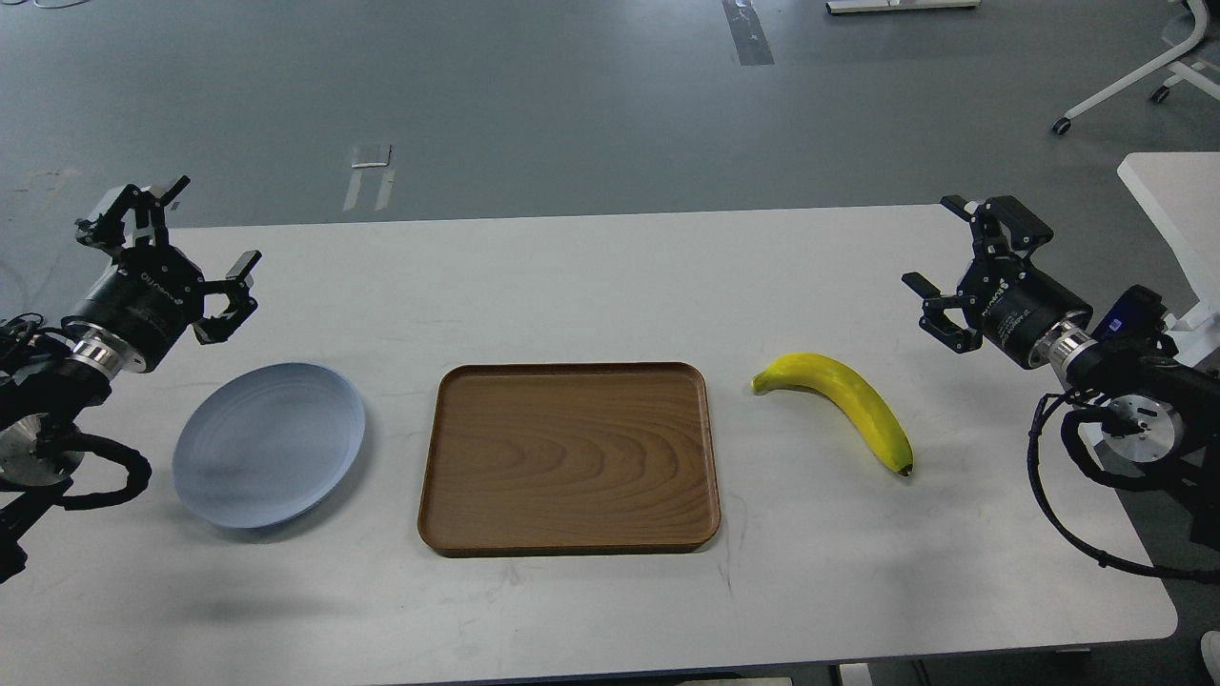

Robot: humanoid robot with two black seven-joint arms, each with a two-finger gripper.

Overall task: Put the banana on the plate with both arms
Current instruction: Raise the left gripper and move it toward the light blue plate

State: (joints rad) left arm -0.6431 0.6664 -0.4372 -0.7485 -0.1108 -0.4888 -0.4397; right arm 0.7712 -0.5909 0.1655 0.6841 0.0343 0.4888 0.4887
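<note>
The left gripper (195, 238) hovers with its fingers spread wide and nothing between them, up and to the left of the tray (569, 458), above the table's (591, 286) far left part. The right gripper (939, 252) is likewise wide open and empty, raised to the right of the tray and beyond it. The plate (270, 444) lies flat just left of the tray, apart from it, below the left gripper. The banana (843, 395) rests on the table just right of the tray, stem end toward the tray, dark tip pointing away and nearer the camera. Neither gripper touches anything.
</note>
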